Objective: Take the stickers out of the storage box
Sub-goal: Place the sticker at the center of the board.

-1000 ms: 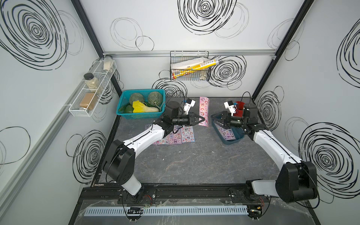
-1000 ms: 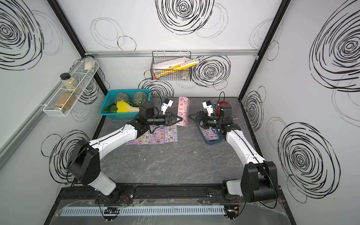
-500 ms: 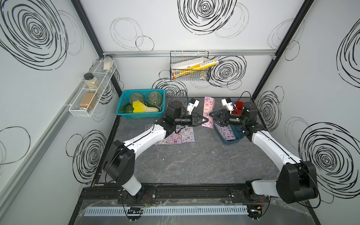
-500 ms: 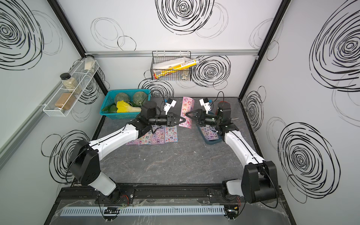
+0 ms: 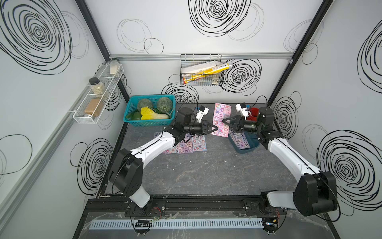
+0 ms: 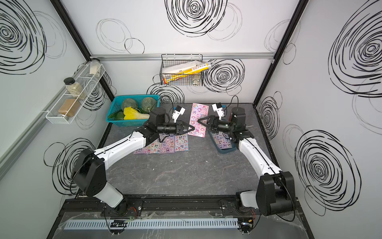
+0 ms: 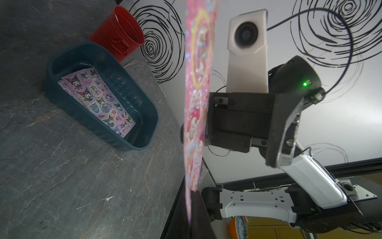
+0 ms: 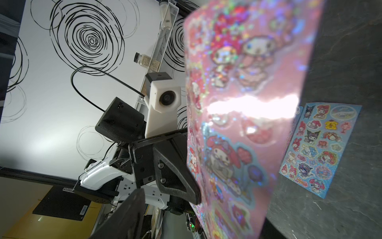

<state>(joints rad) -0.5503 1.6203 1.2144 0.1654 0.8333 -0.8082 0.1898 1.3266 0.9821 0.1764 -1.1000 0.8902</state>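
Left gripper (image 5: 216,128): pressed together on the long edge of the pink sheet, pinching it. One of its fingers (image 8: 175,180) lies against the sheet's printed face.
Held sheet: a thin, glossy pink rectangular sticker sheet (image 5: 221,112) printed with cartoon characters. It stands upright in the air between the two gripper tips, clear of the table.
Right gripper (image 5: 224,121): it faces the left gripper tip to tip, at the sheet's opposite edge, with its jaws spread. In the right wrist view one finger (image 8: 124,217) shows a gap to the sheet, and the other is hidden behind it.
Storage box: a small, shallow dark teal plastic tray (image 5: 246,151) with rounded corners. It sits on the dark grey stone-look table (image 5: 206,171), below the right gripper's wrist.
Sticker in box: a lilac sheet (image 7: 97,99) lies flat inside. How many lie under it cannot be told.
Stickers laid out: a row of sheets (image 6: 165,144) lies flat under the left gripper's wrist and forearm, partly hidden. A pale blue sheet (image 8: 320,151) lies at the end nearest the gripper tip.
Red round cup (image 7: 117,35): behind the right gripper, just beside the box's far end.
Bright-blue lattice basket (image 5: 148,123): beside the left gripper's wrist, on the side away from the right gripper.
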